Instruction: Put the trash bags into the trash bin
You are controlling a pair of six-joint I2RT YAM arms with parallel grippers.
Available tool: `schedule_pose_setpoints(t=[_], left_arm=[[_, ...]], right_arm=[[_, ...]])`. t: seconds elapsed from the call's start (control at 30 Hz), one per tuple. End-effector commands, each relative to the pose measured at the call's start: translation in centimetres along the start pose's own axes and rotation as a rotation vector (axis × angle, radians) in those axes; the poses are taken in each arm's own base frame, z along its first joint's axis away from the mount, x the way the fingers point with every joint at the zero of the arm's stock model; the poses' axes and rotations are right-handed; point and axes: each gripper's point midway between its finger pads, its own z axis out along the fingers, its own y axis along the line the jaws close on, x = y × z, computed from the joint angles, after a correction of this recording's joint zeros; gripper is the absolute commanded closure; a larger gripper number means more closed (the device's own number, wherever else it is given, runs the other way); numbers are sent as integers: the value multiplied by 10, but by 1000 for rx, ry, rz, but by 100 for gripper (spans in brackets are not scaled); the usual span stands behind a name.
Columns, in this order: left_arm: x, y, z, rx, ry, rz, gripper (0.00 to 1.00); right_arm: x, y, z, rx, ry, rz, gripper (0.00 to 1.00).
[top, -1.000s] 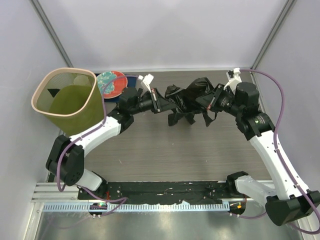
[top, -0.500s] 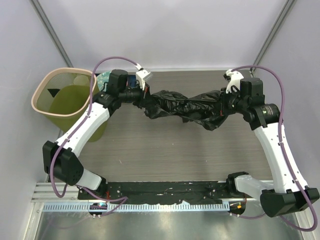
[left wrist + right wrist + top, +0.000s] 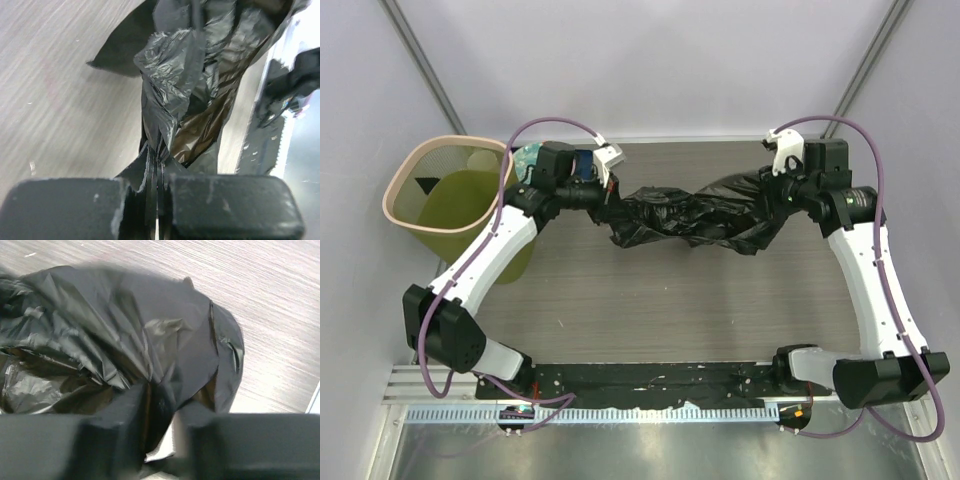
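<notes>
the two arms have pulled apart, and the trash bag (image 3: pixel 695 215) that was bunched between them a second ago now hangs stretched above the tabletop (image 3: pixel 670 310). the left tool (image 3: pixel 159 175) is clenched on a pleat of its film. the right tool (image 3: pixel 175 437) is blurred up close; i can't tell if it's gripping. the trash bin (image 3: pixel 392 200) stands off to the left, bag not in it yet, so the left arm likely carries it over.

Black trash bag (image 3: pixel 690 215) — once bunched mid-table, now a long band between left arm (image 3: pixel 492 255) and right arm (image 3: pixel 865 280), farther apart
</notes>
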Motion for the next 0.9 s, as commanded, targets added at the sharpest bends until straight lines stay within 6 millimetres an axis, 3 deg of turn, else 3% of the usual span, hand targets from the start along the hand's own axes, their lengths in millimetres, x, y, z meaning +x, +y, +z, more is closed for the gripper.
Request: schedule_pose_setpoints(t=[0.0, 0.1, 0.27, 0.33, 0.37, 0.4, 0.47, 0.5, 0.57, 0.67, 0.73, 0.77, 0.8, 0.87], left_arm=[[-54, -23, -3, 102, -171, -245, 100], [-67, -19, 6, 119, -245, -460, 100], [-70, -13, 17, 150, -311, -694, 100], [-70, -15, 18, 177, -333, -705, 100], [-69, -17, 19, 186, -333, -714, 100], [-75, -19, 16, 212, -352, -727, 100], [-70, -21, 19, 237, -344, -748, 100], [-70, -24, 18, 252, -338, -746, 100], [-69, -28, 17, 271, -336, -746, 100], [-70, -36, 13, 315, -330, -732, 100], [-73, -42, 9, 347, -332, -714, 100], [-74, -43, 8, 355, -332, -714, 100], [-75, -46, 6, 368, -334, -703, 100], [-77, -52, 2, 399, -328, -689, 100]], right_arm=[[-31, 29, -10, -184, -82, -37, 38], [-28, 45, -19, -280, -85, -83, 13], [-27, 65, -44, -378, -133, -204, 9], [-23, 87, -49, -475, -150, -225, 10], [-26, 108, -52, -530, -178, -245, 10], [-15, 113, -40, -521, -150, -240, 10], [-19, 143, -34, -576, -205, -322, 12], [-9, 147, -21, -578, -195, -337, 12], [-17, 152, -6, -579, -262, -385, 12], [-12, 157, 19, -604, -297, -464, 12], [4, 158, 38, -617, -290, -529, 12], [1, 159, 43, -614, -328, -552, 12], [16, 159, 53, -619, -315, -555, 12], [12, 161, 62, -610, -377, -578, 13]])
